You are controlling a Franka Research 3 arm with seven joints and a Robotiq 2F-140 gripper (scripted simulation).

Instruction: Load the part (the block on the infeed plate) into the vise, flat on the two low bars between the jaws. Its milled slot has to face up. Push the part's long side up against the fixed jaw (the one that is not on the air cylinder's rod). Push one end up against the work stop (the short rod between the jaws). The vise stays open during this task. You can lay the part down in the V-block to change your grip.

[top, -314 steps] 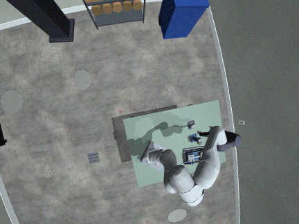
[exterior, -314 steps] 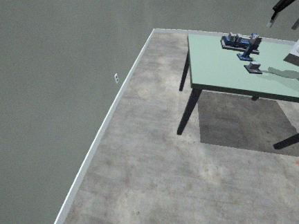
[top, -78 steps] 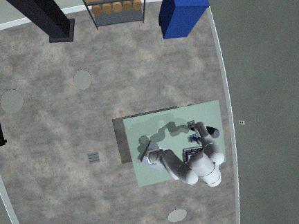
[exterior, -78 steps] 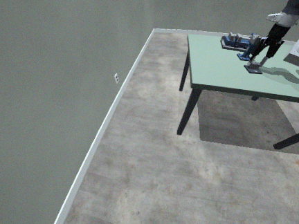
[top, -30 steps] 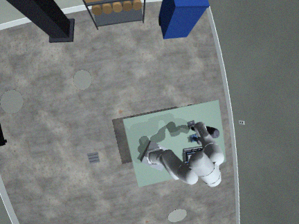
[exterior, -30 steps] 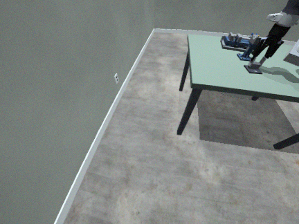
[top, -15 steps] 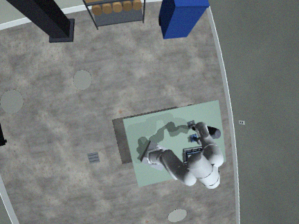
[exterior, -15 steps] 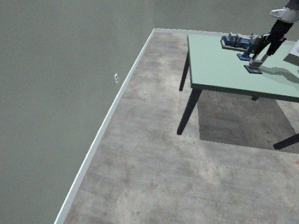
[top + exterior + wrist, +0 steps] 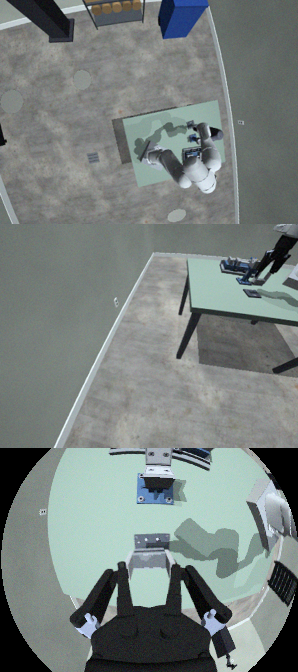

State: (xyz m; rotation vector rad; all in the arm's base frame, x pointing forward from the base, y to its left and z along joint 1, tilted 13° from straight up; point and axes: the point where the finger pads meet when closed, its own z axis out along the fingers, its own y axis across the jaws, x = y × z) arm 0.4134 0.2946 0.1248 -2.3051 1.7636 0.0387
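My gripper [image 9: 263,275] [image 9: 149,556] is shut on the part, a light grey block [image 9: 263,281] [image 9: 149,559] held across between the two fingertips. The part hangs above the table, close to the dark infeed plate [image 9: 190,123] [image 9: 252,293] [image 9: 152,540], which has nothing standing on it. Which way the milled slot faces is not clear. The V-block's blue base [image 9: 243,281] [image 9: 146,495] stands between the plate and the vise [image 9: 185,152] [image 9: 234,266]. The vise is partly cut off at the top of the wrist view; its jaws, bars and work stop are too small to make out.
The robot's base [image 9: 152,157] [image 9: 260,503] stands on the green table [image 9: 138,128] [image 9: 214,290] [image 9: 100,533], off to one side of the fixtures. The arm passes over the vise side in the top view. The V-block stands up between the held part and the vise.
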